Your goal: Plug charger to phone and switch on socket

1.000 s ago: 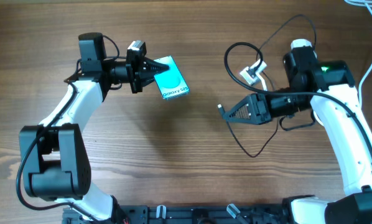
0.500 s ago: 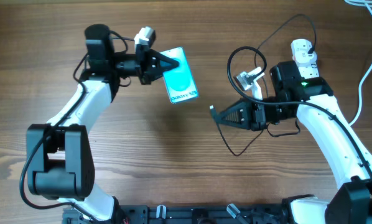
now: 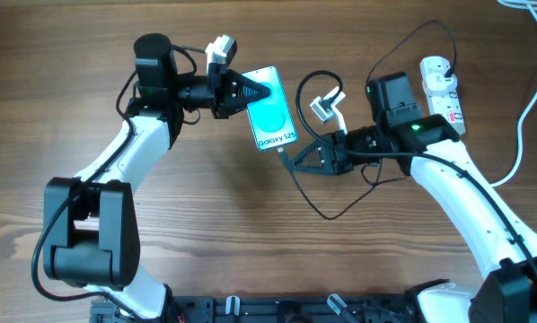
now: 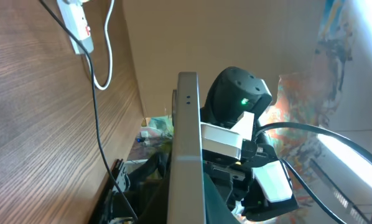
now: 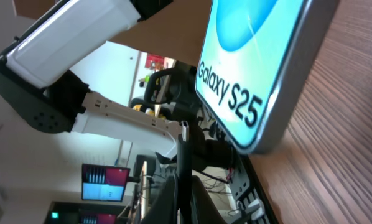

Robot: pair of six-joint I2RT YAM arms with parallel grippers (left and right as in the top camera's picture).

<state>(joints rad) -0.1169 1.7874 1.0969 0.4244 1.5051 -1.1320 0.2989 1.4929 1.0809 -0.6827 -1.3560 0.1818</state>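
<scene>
My left gripper (image 3: 255, 90) is shut on the top end of the phone (image 3: 274, 120), a flat phone with a cyan screen and "Galaxy S25" text, held over the table's middle. In the left wrist view the phone (image 4: 187, 149) shows edge-on between the jaws. My right gripper (image 3: 297, 161) is shut on the plug tip of the thin black charger cable (image 3: 327, 211), the tip just below the phone's bottom end. In the right wrist view the plug (image 5: 183, 146) stands close beside the phone (image 5: 254, 74). The white socket strip (image 3: 441, 83) lies at the far right.
A white wrist camera with its own cable sits on my right gripper. A thick white lead (image 3: 529, 99) runs off the right edge. The socket strip also shows far off in the left wrist view (image 4: 77, 25).
My left gripper carried the phone to the right and a little nearer. My right gripper moved left and back with the plug, closing up to the phone's bottom end.
</scene>
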